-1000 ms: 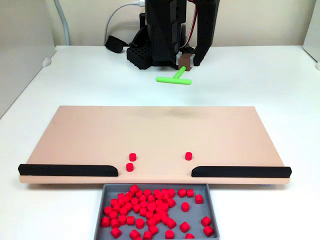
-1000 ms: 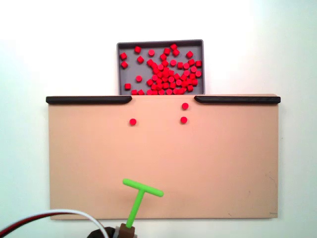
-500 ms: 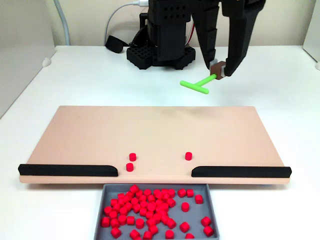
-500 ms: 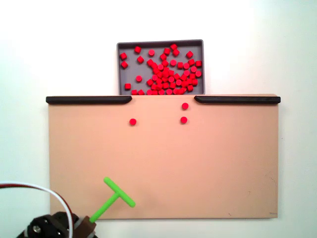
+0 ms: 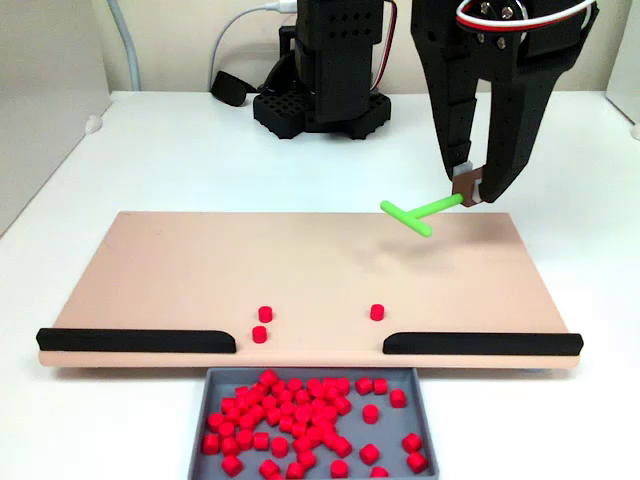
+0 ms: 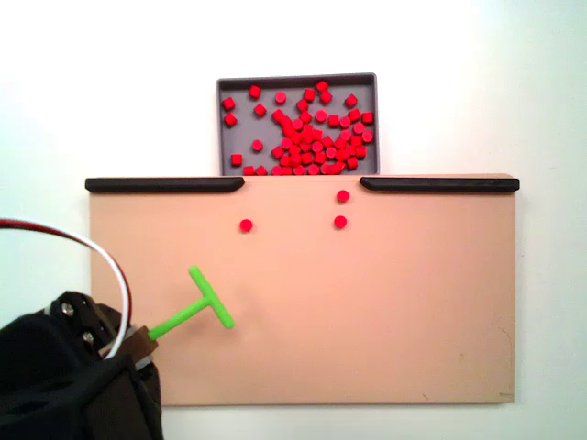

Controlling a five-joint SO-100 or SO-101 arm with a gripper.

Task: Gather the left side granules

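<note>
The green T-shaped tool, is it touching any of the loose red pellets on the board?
No, the green T-shaped tool sits well apart from the three loose red pellets, nearer the board's opposite edge.

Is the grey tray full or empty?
Partly full: the grey tray holds dozens of red pellets with bare floor showing; three granules lie outside on the board.

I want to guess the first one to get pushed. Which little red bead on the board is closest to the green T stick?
The lone granule, alone on its side of the board, lies nearest the green T tool. The other two sit paired, farther away.
</note>
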